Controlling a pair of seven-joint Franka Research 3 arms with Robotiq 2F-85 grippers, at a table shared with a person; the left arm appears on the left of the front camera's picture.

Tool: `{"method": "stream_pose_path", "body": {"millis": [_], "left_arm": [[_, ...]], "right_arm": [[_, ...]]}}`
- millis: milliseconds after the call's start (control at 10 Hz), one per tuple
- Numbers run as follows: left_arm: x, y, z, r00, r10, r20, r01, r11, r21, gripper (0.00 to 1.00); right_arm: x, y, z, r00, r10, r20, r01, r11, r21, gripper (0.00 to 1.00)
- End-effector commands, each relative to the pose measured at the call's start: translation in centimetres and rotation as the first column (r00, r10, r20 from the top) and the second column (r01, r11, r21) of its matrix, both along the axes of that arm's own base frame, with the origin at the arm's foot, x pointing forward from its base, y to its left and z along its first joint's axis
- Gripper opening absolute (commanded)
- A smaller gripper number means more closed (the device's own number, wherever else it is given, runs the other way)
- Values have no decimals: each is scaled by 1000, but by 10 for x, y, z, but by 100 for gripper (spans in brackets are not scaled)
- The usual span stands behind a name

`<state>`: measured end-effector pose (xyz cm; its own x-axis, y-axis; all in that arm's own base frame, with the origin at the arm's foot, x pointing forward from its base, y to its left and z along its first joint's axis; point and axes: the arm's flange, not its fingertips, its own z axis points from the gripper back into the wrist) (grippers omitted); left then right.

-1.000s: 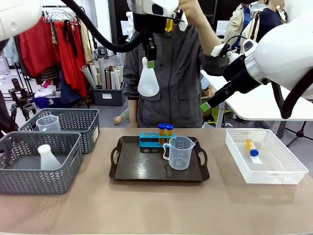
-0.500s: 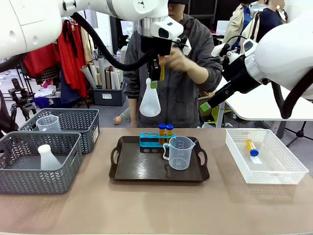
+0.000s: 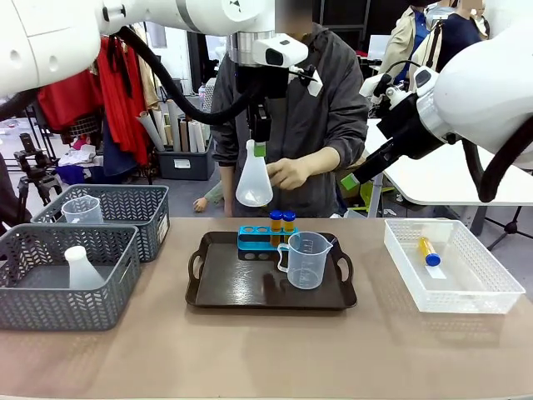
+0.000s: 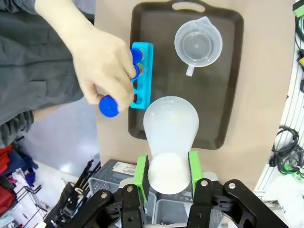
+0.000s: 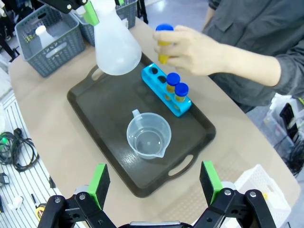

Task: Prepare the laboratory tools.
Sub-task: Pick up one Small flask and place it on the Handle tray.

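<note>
- The counter runs across the bottom of the front view. At its lower left a grey mesh basket holds a second flask. The rear basket behind it holds a second beaker.
- At the lower right, a white plastic crate holds a loose tube lying on its side.
- In the middle sits the dark brown tray. The beaker stands upright on its right-centre, handle toward picture left.
- Behind the beaker, at the tray's far edge, stands the blue tube rack. Two blue-capped tubes fill its right-hand holes, and the left two holes show as dark openings.
- Above the tray's far left part, clear of it, hangs the conical flask, base downward. The left gripper is narrowed onto its neck, and the left wrist view shows a green pad on either side.
- Just right of the flask, the person's hand holds a raised tube roughly upright above the rack.
- The right gripper is spread wide. It sits high at the right of the front view, well apart from the tray.
</note>
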<state>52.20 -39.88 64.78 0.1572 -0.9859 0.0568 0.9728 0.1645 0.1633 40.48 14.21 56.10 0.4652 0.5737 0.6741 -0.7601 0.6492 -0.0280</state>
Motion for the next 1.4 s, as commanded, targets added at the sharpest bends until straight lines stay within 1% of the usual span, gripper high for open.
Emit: {"method": "stream_pose_path", "body": {"millis": [0, 200, 500, 900, 1000, 1100, 1200, 1300], "left_arm": [[-8, 12, 2, 1000, -6, -26, 6, 1000, -9, 0], [-8, 14, 3, 1000, -8, -30, 8, 1000, -2, 0], [-11, 28, 5, 999, 32, -27, -32, 999, 0, 0], [-11, 35, 6, 999, 49, -22, -49, 999, -10, 0], [-11, 38, 8, 998, 67, -16, -67, 997, -24, 0], [-13, 45, 13, 998, 59, 5, -59, 998, -16, 0], [-3, 29, 9, 999, 48, -17, -48, 999, 7, 0], [-3, 29, 9, 999, 48, -17, -48, 999, 7, 0]], "right_arm": [[0, -1, 1, 1000, 8, -2, -8, 1000, 13, 100], [0, -1, 1, 1000, 8, -2, -8, 1000, 13, 100], [0, -1, 1, 1000, 8, -2, -8, 1000, 13, 100], [0, -1, 1, 1000, 8, -2, -8, 1000, 13, 100], [0, -1, 1, 1000, 8, -2, -8, 1000, 13, 100], [0, -1, 1, 1000, 8, -2, -8, 1000, 13, 100], [0, -1, 1, 1000, 8, -2, -8, 1000, 13, 100], [0, -1, 1, 1000, 8, -2, -8, 1000, 13, 100]]}}
